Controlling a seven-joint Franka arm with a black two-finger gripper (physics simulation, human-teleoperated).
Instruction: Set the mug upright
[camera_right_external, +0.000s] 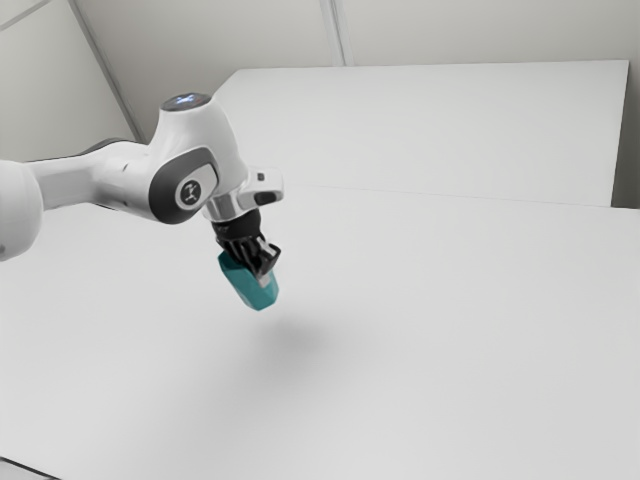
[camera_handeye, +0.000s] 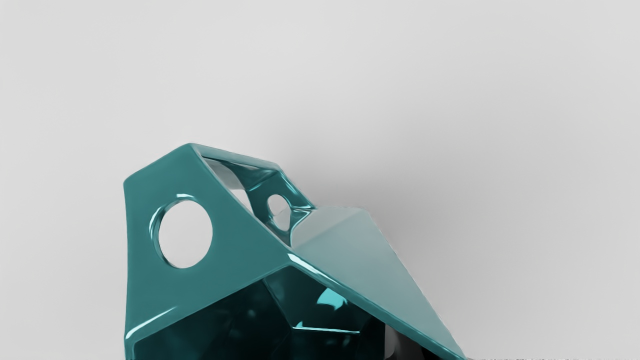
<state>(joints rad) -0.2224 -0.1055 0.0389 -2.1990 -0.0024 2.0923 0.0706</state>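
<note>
A: Markings?
B: White arm (camera_right_external: 125, 178), exterior view's left: blue-lit mark (camera_right_external: 186, 100) on top, round emblem (camera_right_external: 190, 193) on joint. Too small to read.
A: Count?
B: One arm, one gripper (camera_right_external: 264, 270) grasping one teal mug (camera_right_external: 246, 284), tilted, aloft above table.
A: Setting?
B: Pale panels (camera_right_external: 40, 70) behind; plain white table (camera_right_external: 450, 320), soft shadow (camera_right_external: 292, 342).

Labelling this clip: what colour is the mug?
The mug is teal, clearest in the wrist view.

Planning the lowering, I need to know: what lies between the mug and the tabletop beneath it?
Just open air, by the exterior view: the teal mug hangs above the white tabletop, its soft shadow below.
</note>
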